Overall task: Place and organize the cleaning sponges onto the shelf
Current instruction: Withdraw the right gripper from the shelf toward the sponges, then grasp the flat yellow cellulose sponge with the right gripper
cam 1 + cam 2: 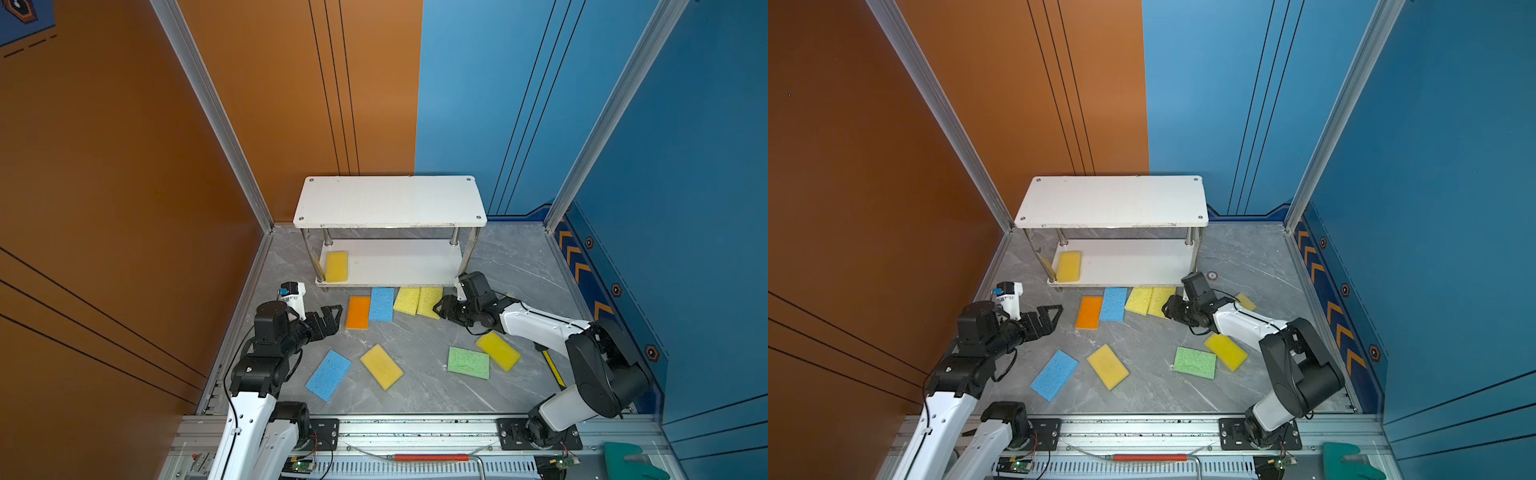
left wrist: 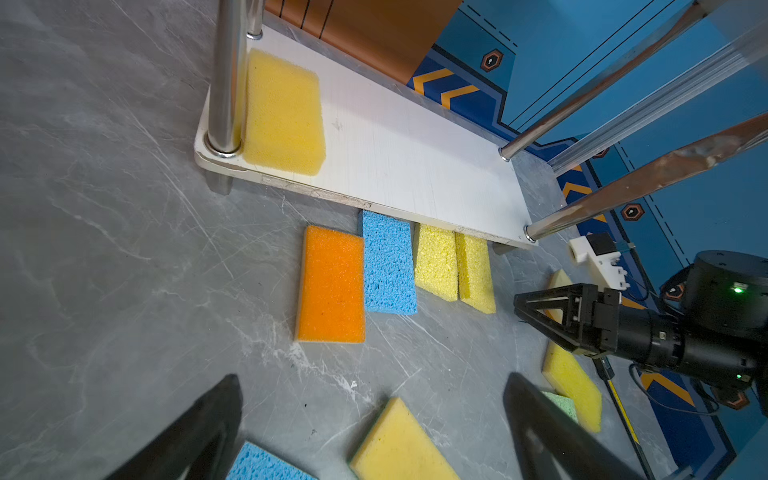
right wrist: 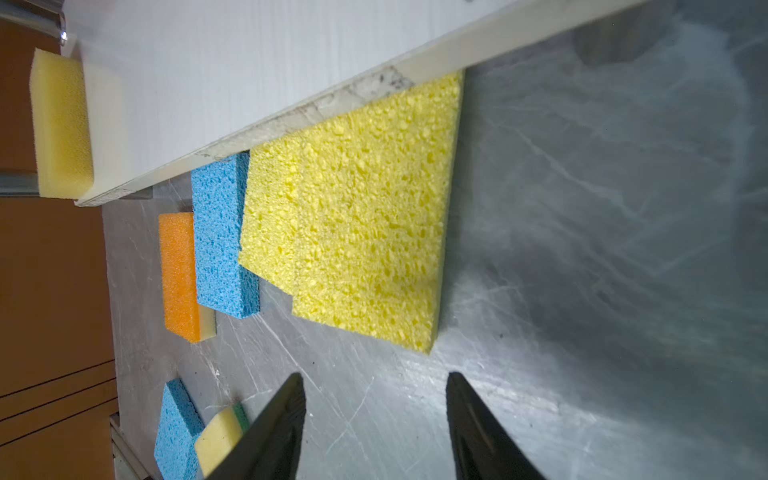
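The shelf (image 1: 389, 201) stands at the back, and one yellow sponge (image 1: 336, 267) lies at the left end of its lower board (image 2: 415, 158). An orange sponge (image 1: 358, 312), a blue one (image 1: 381, 304) and two yellow ones (image 1: 417, 301) lie in a row on the floor at the shelf's front edge. Nearer the front lie a blue sponge (image 1: 329, 375), a yellow one (image 1: 381, 366), a green one (image 1: 468, 362) and another yellow one (image 1: 498, 350). My left gripper (image 1: 334, 318) hangs wide open and empty left of the orange sponge. My right gripper (image 1: 438, 309) is open and empty just right of the yellow pair (image 3: 365, 232).
A pale sponge corner (image 1: 1246, 301) peeks out behind the right arm. Orange and blue walls with aluminium posts close in the grey floor. A yellow strip (image 1: 553, 368) lies by the right wall. A red-handled tool (image 1: 430, 458) and a teal glove (image 1: 631, 457) rest on the front rail.
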You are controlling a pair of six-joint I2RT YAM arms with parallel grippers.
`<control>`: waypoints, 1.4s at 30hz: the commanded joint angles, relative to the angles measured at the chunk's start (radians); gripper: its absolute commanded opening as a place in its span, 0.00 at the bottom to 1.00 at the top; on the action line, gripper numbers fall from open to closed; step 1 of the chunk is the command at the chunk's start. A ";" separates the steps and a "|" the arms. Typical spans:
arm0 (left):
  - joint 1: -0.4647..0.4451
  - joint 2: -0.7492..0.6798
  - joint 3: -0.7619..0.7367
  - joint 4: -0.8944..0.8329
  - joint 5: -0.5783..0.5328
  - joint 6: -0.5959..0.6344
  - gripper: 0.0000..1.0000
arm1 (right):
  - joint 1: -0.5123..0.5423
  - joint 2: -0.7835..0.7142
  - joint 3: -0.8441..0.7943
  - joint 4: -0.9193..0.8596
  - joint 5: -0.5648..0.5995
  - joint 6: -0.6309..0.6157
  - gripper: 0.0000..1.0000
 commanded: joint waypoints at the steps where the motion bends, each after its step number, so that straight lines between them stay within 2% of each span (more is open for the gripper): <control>1: 0.011 0.009 -0.011 0.023 0.050 0.003 0.98 | -0.010 0.042 -0.010 0.080 -0.027 0.027 0.56; 13: 0.021 0.008 -0.014 0.028 0.052 0.000 0.98 | -0.042 0.168 -0.020 0.194 -0.057 0.078 0.52; 19: 0.023 0.005 -0.015 0.028 0.046 0.000 0.98 | -0.042 0.211 -0.032 0.245 -0.079 0.103 0.47; 24: 0.024 0.003 -0.016 0.028 0.046 0.000 0.98 | -0.046 0.204 -0.049 0.242 -0.063 0.111 0.31; 29: 0.025 0.004 -0.017 0.028 0.045 -0.002 0.98 | -0.046 0.173 -0.064 0.210 -0.051 0.099 0.06; 31: 0.026 0.003 -0.017 0.027 0.045 -0.002 0.98 | -0.045 0.156 -0.071 0.193 -0.055 0.095 0.00; 39: 0.015 0.004 -0.019 0.027 0.070 -0.021 0.98 | 0.000 0.005 -0.071 -0.018 -0.089 0.049 0.00; 42: 0.008 0.034 -0.009 0.027 0.127 -0.062 0.98 | 0.035 -0.058 -0.056 -0.116 -0.095 0.031 0.00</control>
